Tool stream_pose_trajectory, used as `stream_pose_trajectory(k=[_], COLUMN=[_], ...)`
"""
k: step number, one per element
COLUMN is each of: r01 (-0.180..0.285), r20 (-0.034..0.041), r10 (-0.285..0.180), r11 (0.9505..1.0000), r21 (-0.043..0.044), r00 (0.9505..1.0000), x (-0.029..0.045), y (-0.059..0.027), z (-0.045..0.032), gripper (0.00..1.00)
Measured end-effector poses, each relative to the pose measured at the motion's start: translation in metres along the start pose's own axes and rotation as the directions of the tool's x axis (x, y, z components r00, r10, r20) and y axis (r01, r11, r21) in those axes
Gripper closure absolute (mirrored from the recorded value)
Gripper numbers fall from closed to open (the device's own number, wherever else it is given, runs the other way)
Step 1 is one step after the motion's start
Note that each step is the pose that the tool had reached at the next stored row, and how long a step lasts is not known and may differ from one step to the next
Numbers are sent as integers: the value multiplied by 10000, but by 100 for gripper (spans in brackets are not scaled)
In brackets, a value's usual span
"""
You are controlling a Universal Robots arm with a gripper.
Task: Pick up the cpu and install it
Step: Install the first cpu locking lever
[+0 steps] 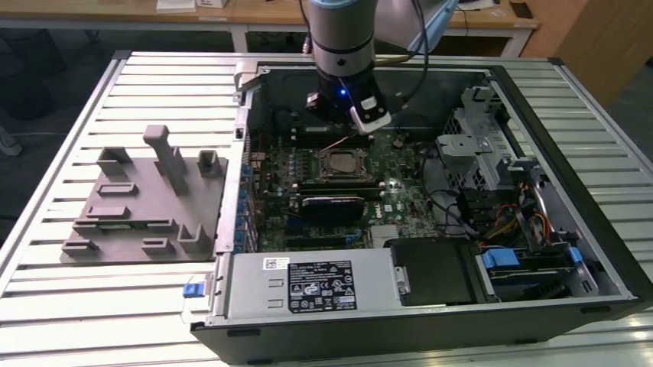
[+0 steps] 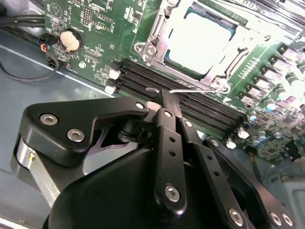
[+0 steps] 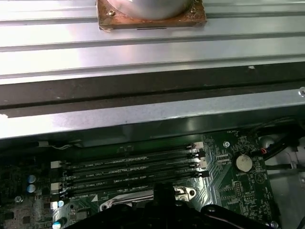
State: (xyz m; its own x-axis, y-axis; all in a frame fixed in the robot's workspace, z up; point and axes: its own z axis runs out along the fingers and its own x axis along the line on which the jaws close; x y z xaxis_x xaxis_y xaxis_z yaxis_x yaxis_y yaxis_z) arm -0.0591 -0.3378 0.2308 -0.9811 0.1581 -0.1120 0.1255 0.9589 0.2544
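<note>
The cpu [image 2: 200, 40] already lies in the socket [image 2: 148, 47], so seating looks done. The gripper [image 2: 160, 97], jaws closed on nothing, hovers just beside the thin lever [image 2: 190, 88], so fine aim matters.

Silver cpu [image 2: 200, 40] (square); flat in socket [image 2: 146, 49]

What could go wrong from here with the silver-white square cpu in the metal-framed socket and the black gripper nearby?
The shut black gripper sits right by the thin wire socket lever; a slip could bend it or scrape the black memory slots. The silver-white square cpu lies in its metal-framed socket; if it sits tilted, pressing might damage it.
</note>
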Motion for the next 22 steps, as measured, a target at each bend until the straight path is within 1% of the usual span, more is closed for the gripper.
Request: stream_pose_trajectory(k=[4, 8, 13, 15, 22], r01=[19, 39, 65, 79, 109], r20=[73, 134, 211, 247, 329], r10=[-19, -40, -67, -82, -116], r11=[10000, 10000, 9999, 9999, 9997], r21=[-1, 33, 88, 123, 211], r00=[10000, 9999, 9998, 9997, 9994], x=[4, 7, 12, 13, 16], y=[-10, -16, -19, -20, -22], z=[36, 60, 82, 94, 114], gripper=[89, 89, 89, 89, 89])
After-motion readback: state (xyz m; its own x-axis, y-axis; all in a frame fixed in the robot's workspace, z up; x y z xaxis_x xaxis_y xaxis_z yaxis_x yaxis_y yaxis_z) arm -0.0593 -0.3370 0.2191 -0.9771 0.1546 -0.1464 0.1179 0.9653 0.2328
